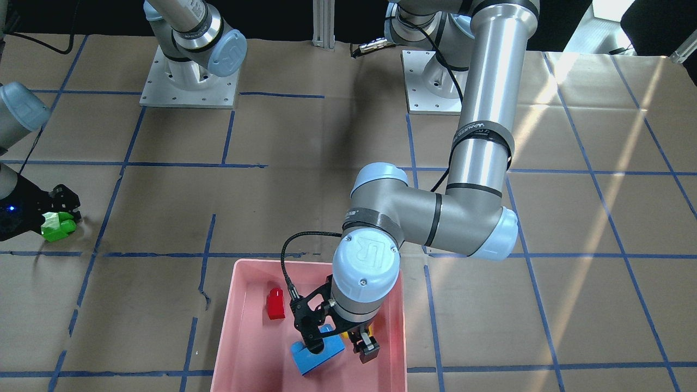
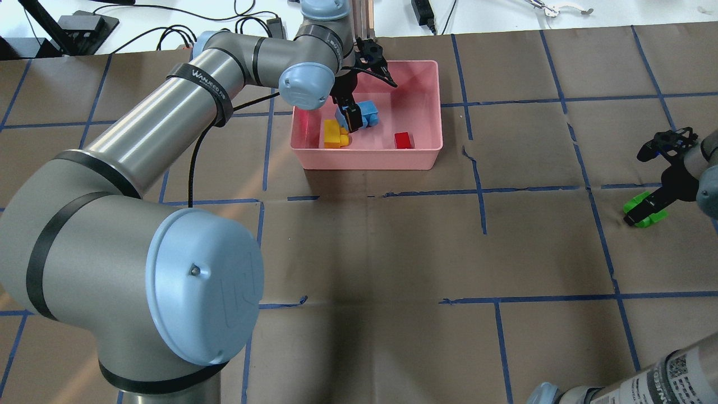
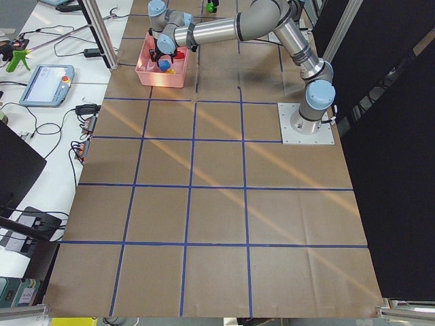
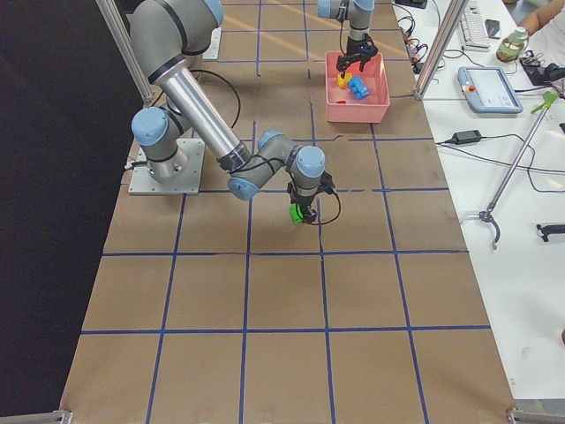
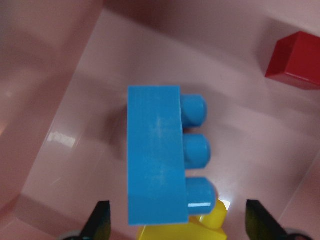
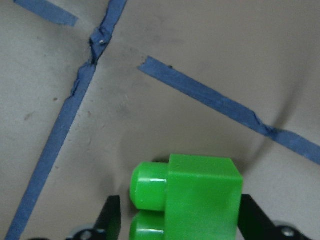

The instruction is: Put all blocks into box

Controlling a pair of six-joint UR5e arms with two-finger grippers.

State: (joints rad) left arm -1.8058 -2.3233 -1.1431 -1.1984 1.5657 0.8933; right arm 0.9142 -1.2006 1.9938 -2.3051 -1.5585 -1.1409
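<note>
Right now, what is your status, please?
Left hand open over blue block in box. Right hand closing on green block, out on table. Yellow block, red block in box. Left arm over box may block drop.

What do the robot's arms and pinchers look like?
The left arm and right arm are shiny silver tubes with light blue round caps and black rings at the joints. The left arm has a black strap with white letters and a thin black cable. The left gripper and right gripper are black and two-fingered.
</note>
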